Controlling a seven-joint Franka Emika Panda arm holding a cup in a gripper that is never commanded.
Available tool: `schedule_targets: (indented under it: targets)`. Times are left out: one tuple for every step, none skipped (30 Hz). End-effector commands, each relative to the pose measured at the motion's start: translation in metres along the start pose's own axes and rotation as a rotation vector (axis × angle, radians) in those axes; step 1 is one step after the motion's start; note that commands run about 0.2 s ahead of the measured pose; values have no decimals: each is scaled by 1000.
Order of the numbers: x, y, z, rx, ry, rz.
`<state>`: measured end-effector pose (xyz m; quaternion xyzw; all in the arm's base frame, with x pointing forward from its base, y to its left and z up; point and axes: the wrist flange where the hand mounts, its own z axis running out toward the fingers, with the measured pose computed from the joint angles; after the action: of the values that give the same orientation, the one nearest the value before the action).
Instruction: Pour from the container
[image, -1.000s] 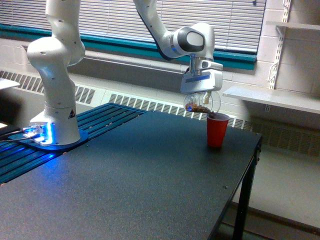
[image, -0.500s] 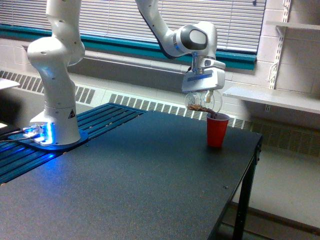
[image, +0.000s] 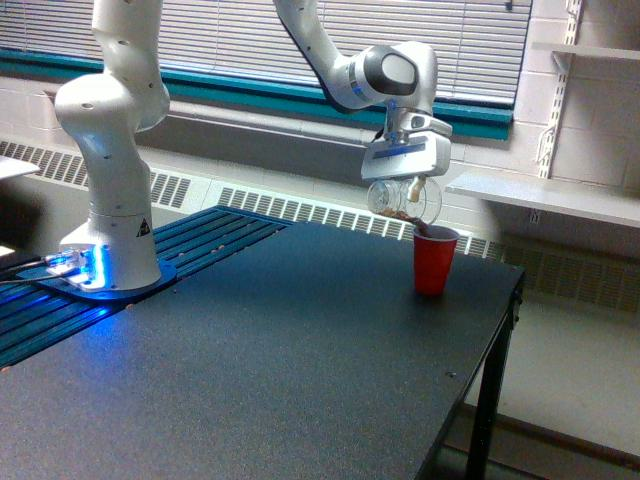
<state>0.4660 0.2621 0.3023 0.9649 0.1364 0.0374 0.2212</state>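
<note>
**Operator:** Describe the work surface and its limits.

**Technician:** You are working over a dark, matte table (image: 260, 360) set in front of a window wall with closed blinds (image: 230, 40) and a long radiator grille (image: 300, 208) below them. The table's right edge drops off just right of the red cup (image: 435, 260); a table leg (image: 487, 400) stands under that far right corner. A white shelf (image: 545, 197) projects from the wall at the right, beyond the table. The near and middle parts of the tabletop are bare.

**Operator:** Where is the arm?

**Technician:** The arm's base (image: 108, 250) stands at the far left, on a blue slatted platform (image: 200, 240) with a blue glow at its foot. The arm reaches over to the right, ending above the far right corner.

**Operator:** State of the gripper and the container?

**Technician:** The gripper (image: 404, 183) is clamped on the container (image: 400, 200), a clear cup. You see it tipped over, hanging just above and left of the red cup's rim. Brown contents lie along its lower side and reach toward the red cup's mouth. The red cup stands upright on the table, near the right edge.
</note>
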Motion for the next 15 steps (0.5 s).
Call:
schedule_targets:
  targets:
    - [1,0,-16,-11,-11,-35]
    - [1,0,-17,-14,-11,-36]
    - [1,0,-17,-16,-12,-35]
    - [1,0,-18,-15,-17,-34]
    - [1,0,-19,-16,-22,-33]
    - [1,0,-21,-15,-25,-33]
    - [2,1,-22,-16,-28,-35]
    - [2,1,-23,-19,-31,-36]
    - [2,1,-24,-19,-33,-36]
    - [2,1,-25,-20,-35,-37]
    - [2,2,-26,-23,-39,-37]
    - [2,2,-27,-24,-41,-35]
    - [2,2,-27,-25,-42,-34]
    - [2,2,-28,-27,-44,-35]
    - [2,3,-28,-28,-46,-35]
